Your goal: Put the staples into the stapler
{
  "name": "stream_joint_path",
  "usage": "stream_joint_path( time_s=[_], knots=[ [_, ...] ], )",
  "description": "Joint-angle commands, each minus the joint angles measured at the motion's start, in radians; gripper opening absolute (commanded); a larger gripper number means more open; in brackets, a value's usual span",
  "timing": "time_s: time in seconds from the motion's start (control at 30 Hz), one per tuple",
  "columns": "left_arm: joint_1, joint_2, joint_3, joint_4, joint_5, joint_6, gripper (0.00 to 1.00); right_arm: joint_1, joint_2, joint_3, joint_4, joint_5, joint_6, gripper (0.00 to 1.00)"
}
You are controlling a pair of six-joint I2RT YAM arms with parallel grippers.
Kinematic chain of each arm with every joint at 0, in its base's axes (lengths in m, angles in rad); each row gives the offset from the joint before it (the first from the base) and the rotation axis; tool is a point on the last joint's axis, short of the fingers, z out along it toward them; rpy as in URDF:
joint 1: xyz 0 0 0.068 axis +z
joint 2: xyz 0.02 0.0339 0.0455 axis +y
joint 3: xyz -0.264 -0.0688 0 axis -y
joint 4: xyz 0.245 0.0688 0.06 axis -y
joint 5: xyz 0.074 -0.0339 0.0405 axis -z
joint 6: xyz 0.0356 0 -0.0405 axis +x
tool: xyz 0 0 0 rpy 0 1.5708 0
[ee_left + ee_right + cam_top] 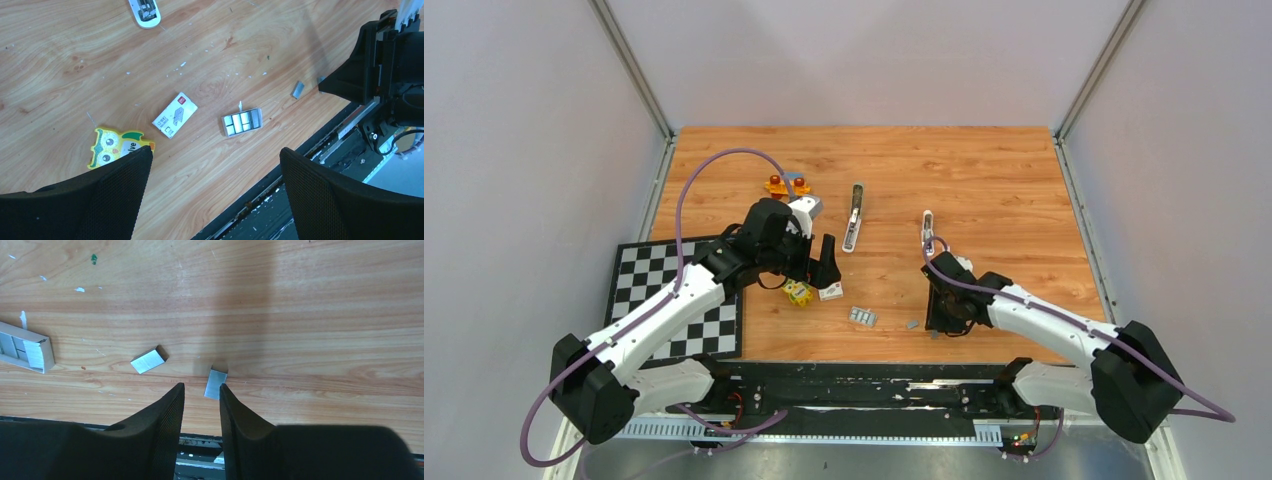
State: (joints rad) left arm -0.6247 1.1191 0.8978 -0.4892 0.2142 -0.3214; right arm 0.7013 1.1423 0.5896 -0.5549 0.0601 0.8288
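Lying at the left edge of the wooden table (984, 170), toward the near corner, is a checkerboard mat (664, 300). To its right the left gripper (215, 152) hangs over the wood with its fingers (115, 190) spread wide and nothing between them. Just below it sit a yellow owl toy (117, 146) and, beside that, a small white box (174, 115) with red print. A little further right, close to the near edge, a block of staples (242, 121) rests in a shallow open tray, silver rows facing up. Further back, around the table's middle, the stapler (854, 217) lies flat with its length pointing toward the far edge. A slim white piece (927, 228) lies to its right, and from this height I cannot tell whether it belongs to the stapler. Right of the tray, by the near edge, two loose strips lie apart. One staple strip (148, 360) sits clear of the tool. The second strip (216, 383) lies at the fingertips of the right gripper (201, 387), which is low over the wood with its jaws only narrowly parted and not clamped on the strip.
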Motion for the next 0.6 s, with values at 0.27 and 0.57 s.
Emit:
stream_joint_path(
  time_s=[0.27,0.57],
  knots=[
    [0.005,-0.01,0.009,-0.006,0.017,0.02,0.99,-0.01,0.06,-0.02,-0.049,0.032,0.015,0.36],
    [0.005,-0.005,0.007,-0.004,0.021,0.022,0.98,-0.011,0.107,-0.019,-0.04,0.044,0.006,0.3]
  ],
)
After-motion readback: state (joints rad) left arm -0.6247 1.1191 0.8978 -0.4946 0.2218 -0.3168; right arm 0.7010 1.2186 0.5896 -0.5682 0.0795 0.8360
